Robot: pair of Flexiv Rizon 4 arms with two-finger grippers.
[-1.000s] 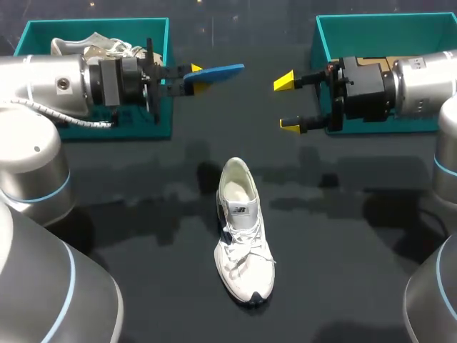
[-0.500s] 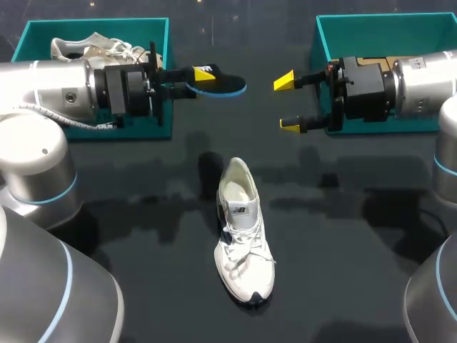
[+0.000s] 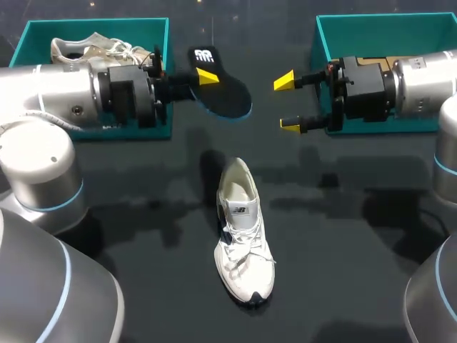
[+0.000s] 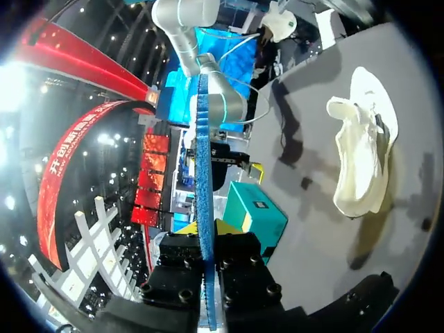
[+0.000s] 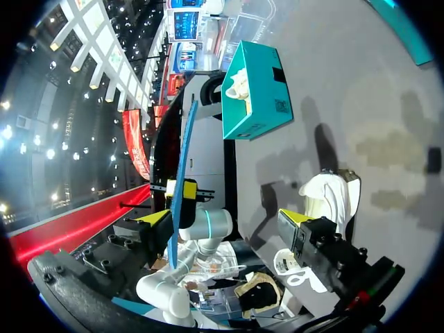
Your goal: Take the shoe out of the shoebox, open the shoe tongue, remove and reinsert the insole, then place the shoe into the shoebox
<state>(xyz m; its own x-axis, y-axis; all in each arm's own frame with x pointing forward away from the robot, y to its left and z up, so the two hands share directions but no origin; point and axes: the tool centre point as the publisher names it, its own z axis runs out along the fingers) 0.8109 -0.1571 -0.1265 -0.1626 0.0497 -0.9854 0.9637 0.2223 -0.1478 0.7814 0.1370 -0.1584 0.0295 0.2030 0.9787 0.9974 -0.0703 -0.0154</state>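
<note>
Left tool (image 3: 203, 78) clenched the dark foam insole (image 3: 227, 96) beyond the white laced sneaker (image 3: 243, 236), whose heel faced the desk (image 3: 357, 236)'s far edge; right tool (image 3: 287, 102) released.

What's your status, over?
Left gripper shut on insole, held aloft. Right gripper open, empty. Shoe upright mid-table; nothing between insole and shoe.

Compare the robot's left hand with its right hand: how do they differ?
The left hand is shut on the dark insole; the right hand is open and empty. The left hand is by the left shoebox, the right hand by the right shoebox. Both have yellow tips and point toward each other.
</note>
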